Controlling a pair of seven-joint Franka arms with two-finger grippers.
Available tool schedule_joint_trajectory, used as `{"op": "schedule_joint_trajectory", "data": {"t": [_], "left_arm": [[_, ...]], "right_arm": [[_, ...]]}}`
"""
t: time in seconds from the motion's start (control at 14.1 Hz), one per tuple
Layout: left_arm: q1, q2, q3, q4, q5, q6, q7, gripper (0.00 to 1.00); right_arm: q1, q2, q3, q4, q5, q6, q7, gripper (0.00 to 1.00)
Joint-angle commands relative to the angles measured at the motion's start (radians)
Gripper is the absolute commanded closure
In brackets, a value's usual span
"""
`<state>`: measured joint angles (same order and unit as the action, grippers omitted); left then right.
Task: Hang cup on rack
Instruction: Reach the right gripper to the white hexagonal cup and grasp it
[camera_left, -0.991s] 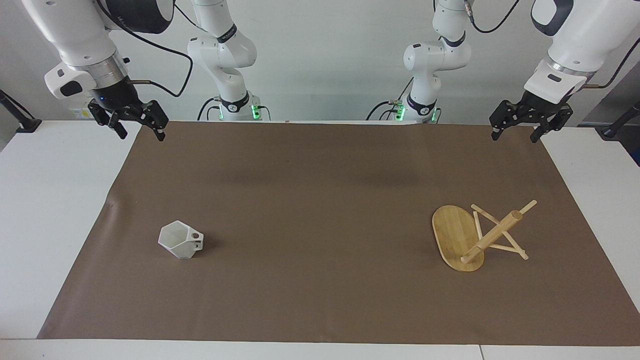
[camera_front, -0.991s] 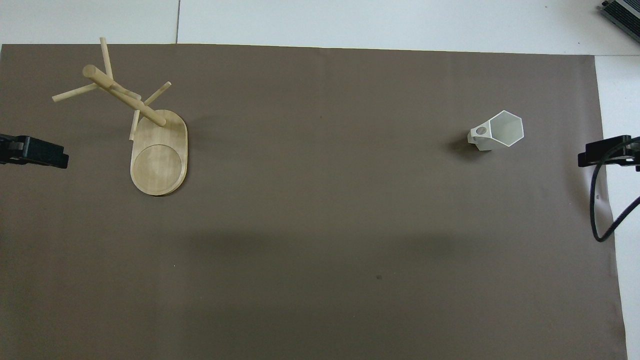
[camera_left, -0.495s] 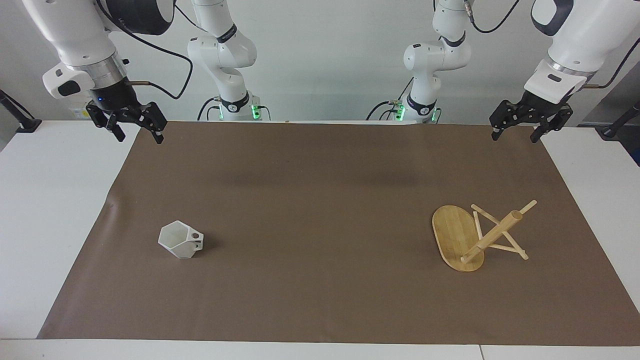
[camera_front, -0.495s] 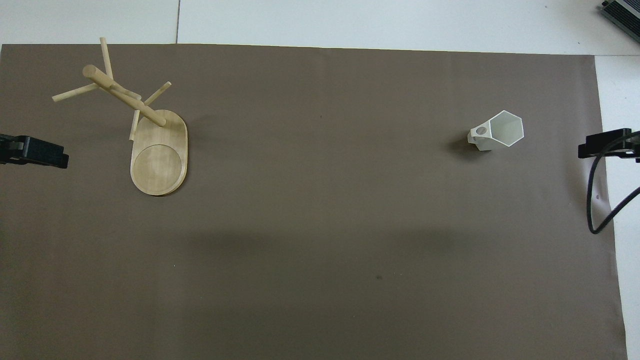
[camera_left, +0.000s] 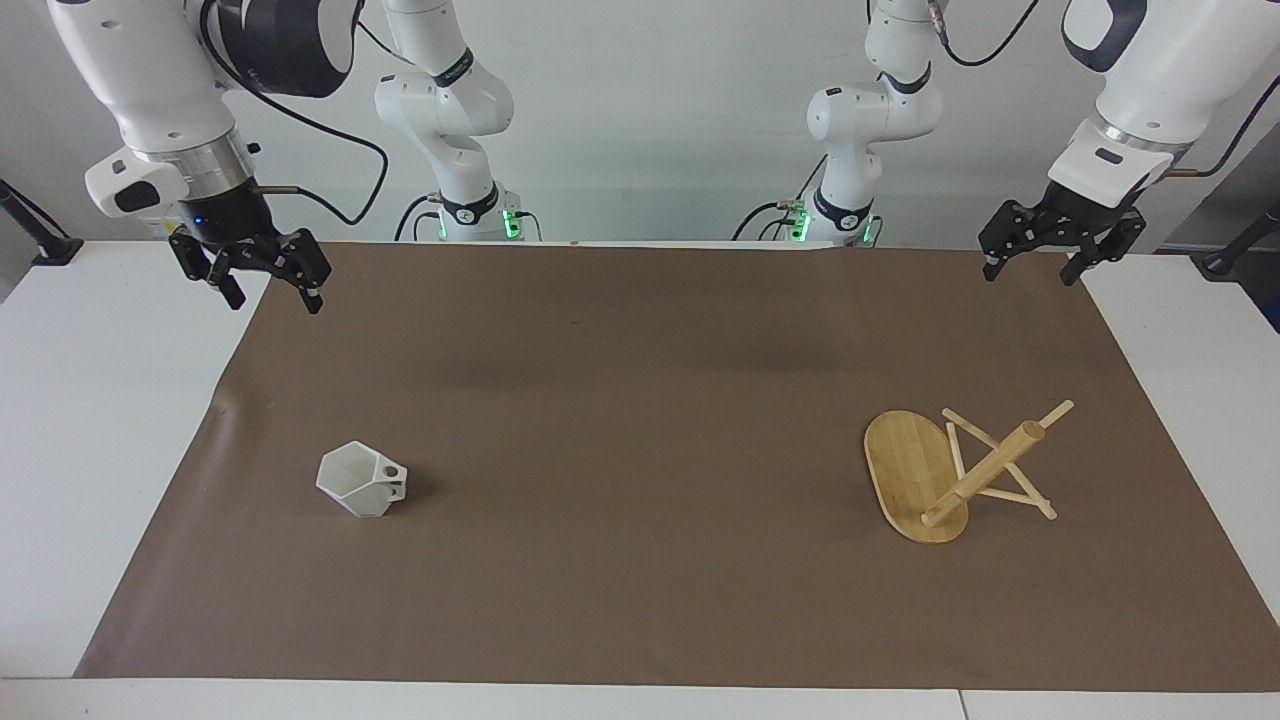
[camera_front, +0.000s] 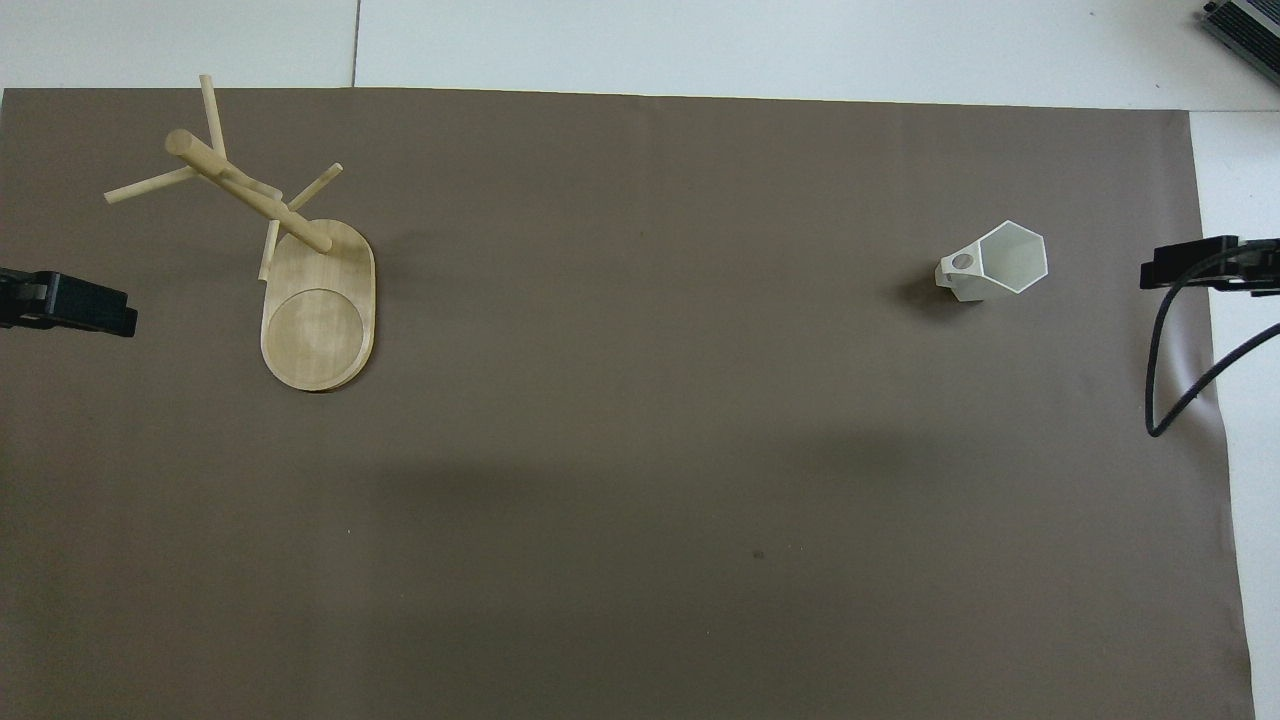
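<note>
The cup (camera_left: 360, 480) is a small white faceted mug. It stands upright on the brown mat toward the right arm's end, its pierced handle turned toward the middle of the table; it also shows in the overhead view (camera_front: 995, 260). The rack (camera_left: 930, 475), a bamboo mug tree, stands on its oval base toward the left arm's end and also shows in the overhead view (camera_front: 300, 280). My right gripper (camera_left: 272, 295) is open and empty, raised over the mat's edge, apart from the cup. My left gripper (camera_left: 1030, 272) is open and empty, waiting high over the mat's corner.
The brown mat (camera_left: 640, 400) covers most of the white table (camera_left: 90, 420). A black cable (camera_front: 1180, 370) hangs from the right arm over the mat's edge. The two arm bases stand at the robots' edge of the table.
My right gripper has come down a little and shifted over the mat's edge toward the cup's side. The left gripper, the cup and the rack have not moved.
</note>
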<state>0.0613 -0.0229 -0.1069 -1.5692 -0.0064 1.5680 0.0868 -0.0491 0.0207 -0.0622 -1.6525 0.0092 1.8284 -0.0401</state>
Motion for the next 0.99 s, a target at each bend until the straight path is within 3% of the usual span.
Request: {"op": "schedule_joint_trajectory", "data": {"t": [0.0, 0.35, 0.92], "left_arm": [[0.005, -0.020, -0.002, -0.020, 0.017, -0.010, -0.009, 0.00], [0.005, -0.020, -0.004, -0.020, 0.017, -0.010, -0.007, 0.00], [0.005, -0.020, -0.004, -0.020, 0.017, -0.010, -0.009, 0.00]], "right_arm": [[-0.008, 0.059, 0.004, -0.006, -0.008, 0.075, -0.024, 0.00], [-0.008, 0.182, 0.004, -0.015, -0.008, 0.215, -0.058, 0.00], [-0.006, 0.271, 0.005, -0.168, -0.009, 0.508, -0.118, 0.00]]}}
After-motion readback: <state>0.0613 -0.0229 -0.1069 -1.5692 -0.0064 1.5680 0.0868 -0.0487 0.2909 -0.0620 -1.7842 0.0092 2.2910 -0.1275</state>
